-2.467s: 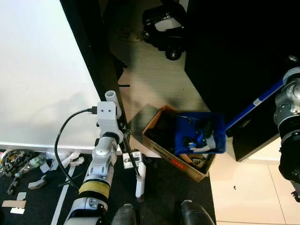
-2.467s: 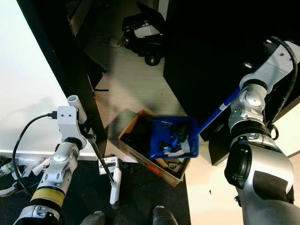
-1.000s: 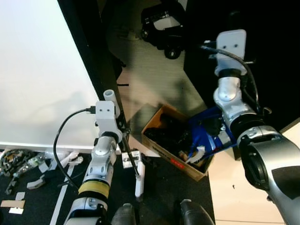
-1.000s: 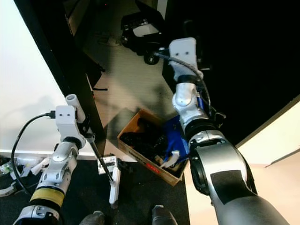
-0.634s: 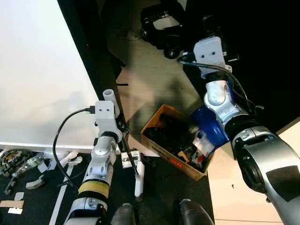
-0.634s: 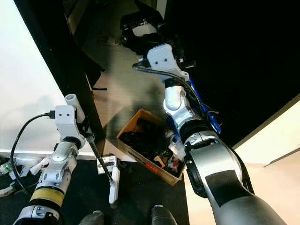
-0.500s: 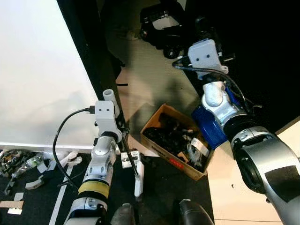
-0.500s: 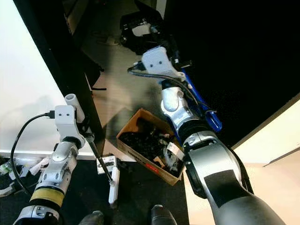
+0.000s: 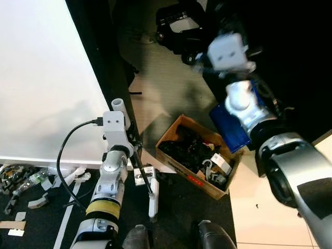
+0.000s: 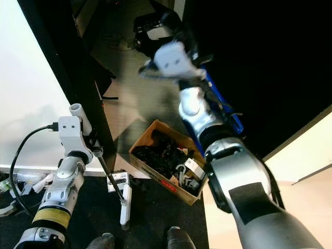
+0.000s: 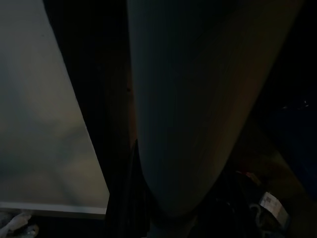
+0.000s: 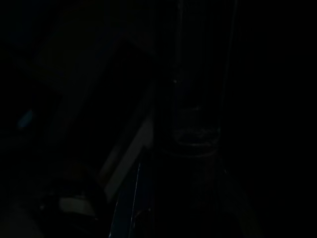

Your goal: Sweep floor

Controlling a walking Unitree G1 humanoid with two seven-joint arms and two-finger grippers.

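Down on the floor (image 9: 171, 98), a cardboard box (image 9: 199, 153) sits open, full of dark rubbish with a few white scraps toward its right end. Tipped up just beside the box's right edge is the blue dustpan (image 9: 230, 126), its flat underside facing the camera and its blue handle (image 10: 220, 105) running up along the right arm (image 9: 244, 106), which reaches forward past the box's right side, blurred. Its gripper is lost against the dark cabinet (image 9: 290, 57) behind it, so I cannot tell how far its fingers are spread or exactly how they grasp the handle; the right wrist view is almost black and offers nothing more than a faint vertical shaft.

The left arm (image 9: 111, 171) is raised at the lower left, beside a white panel (image 9: 46, 78) edged by a black frame (image 9: 101, 72). A thin dark rod (image 9: 147, 179) slants down from near its wrist to a white brush head (image 9: 152, 198) resting on the black mat (image 9: 176, 218). Whether the left gripper's fingers are closed on that rod cannot be made out. Scattered debris (image 9: 31, 181) lies at the panel's foot. At the far end of the floor stands a black wheeled device (image 9: 179, 26). The robot's 2 feet (image 9: 174, 237) show at the bottom edge.
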